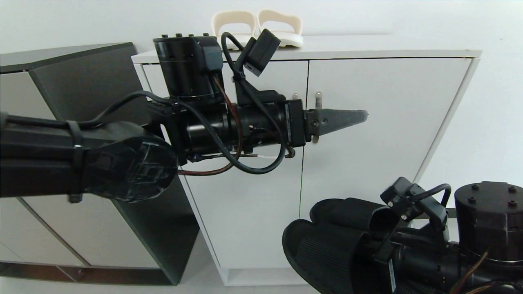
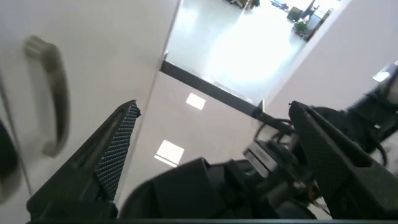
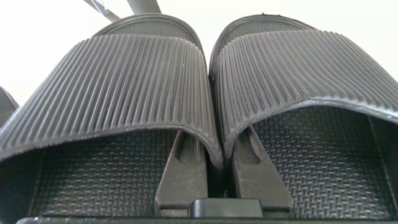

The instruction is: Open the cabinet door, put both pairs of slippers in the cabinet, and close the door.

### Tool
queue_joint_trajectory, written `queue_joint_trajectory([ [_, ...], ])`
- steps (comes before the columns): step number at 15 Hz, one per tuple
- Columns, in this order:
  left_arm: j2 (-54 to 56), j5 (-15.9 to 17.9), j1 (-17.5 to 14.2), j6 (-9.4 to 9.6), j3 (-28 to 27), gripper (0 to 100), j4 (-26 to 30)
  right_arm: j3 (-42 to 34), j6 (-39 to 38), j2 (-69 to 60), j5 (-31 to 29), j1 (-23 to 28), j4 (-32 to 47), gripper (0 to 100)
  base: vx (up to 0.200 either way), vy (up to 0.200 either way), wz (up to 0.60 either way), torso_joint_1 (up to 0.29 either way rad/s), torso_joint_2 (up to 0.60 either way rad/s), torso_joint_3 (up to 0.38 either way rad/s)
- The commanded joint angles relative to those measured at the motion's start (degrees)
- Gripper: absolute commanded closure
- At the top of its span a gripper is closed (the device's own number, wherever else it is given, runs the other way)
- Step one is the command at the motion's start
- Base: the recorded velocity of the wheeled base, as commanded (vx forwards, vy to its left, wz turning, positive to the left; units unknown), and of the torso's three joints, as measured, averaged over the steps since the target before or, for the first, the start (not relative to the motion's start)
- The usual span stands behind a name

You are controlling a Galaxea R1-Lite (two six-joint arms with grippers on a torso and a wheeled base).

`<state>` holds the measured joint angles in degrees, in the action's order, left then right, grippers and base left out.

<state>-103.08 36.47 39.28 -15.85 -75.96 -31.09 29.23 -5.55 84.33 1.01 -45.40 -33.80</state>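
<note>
left gripper point(image 2: 214, 112) gapes wide by the handle point(image 2: 56, 93); right gripper point(image 3: 216, 140) clamps black slippers point(image 3: 124, 81).

White slippers point(image 1: 282, 25) atop the shut white cabinet point(image 1: 380, 134); black slippers point(image 1: 327, 249) side by side, low before it.

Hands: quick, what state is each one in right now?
Left hand: open, holding nothing.
Right hand: closed on the black slippers.
</note>
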Motion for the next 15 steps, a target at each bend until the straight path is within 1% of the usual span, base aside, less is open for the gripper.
queue_joint_trajectory([
  [1, -4.93, -0.09, -1.66, -0.24, -4.2, 0, 0.06, 0.03, 0.01, 0.22, 0.04, -0.04, -0.03, 100, 0.0, 0.0, 0.0, 0.0, 0.0, 0.0],
  [3, -5.02, -0.44, -2.98, -0.24, -4.28, 0, 0.06, 0.03, 0.01, 0.66, 0.04, -0.04, -0.03, 100, 0.0, 0.0, 0.0, 0.0, 0.0, 0.0],
  [5, -5.02, -2.28, -3.86, -0.15, -4.46, 0, -0.03, 0.12, 0.01, 1.27, 0.13, -0.04, -0.47, 100, 0.0, 0.0, 0.0, 0.0, 0.0, 0.0],
  [7, -5.11, -2.72, -4.21, 0.38, -4.37, 0, 0.06, 0.12, 0.01, 1.45, 0.04, -0.04, -0.56, 100, 0.0, 0.0, 0.0, 0.0, 0.0, 0.0],
  [10, -6.96, -5.01, -4.21, 0.99, -5.95, 0, 0.06, 0.03, 0.01, 1.45, 0.04, -0.04, -0.56, 100, 0.0, 0.0, 0.0, 0.0, 0.0, 0.0],
  [11, -7.22, -5.71, -4.21, 2.05, -5.95, 0, 0.24, 0.03, 0.01, 1.45, 0.04, -0.04, -0.56, 100, 0.0, 0.0, 0.0, 0.0, 0.0, 0.0],
  [13, -7.31, -9.49, -4.21, 4.16, -5.6, 0, 1.29, 0.03, 0.01, 1.45, 0.04, -0.04, -0.56, 100, 0.0, 0.0, 0.0, 0.0, 0.0, 0.0],
  [14, -7.31, -10.9, -4.21, 4.6, -5.43, 0, 1.55, 0.03, 0.01, 1.45, 0.04, -0.04, -0.56, 100, 0.0, 0.0, 0.0, 0.0, 0.0, 0.0],
  [15, -7.22, -11.25, -4.21, 4.95, -4.9, 0, 1.64, 0.03, 0.01, 1.45, 0.04, -0.04, -0.56, 100, 0.0, 0.0, 0.0, 0.0, 0.0, 0.0],
])
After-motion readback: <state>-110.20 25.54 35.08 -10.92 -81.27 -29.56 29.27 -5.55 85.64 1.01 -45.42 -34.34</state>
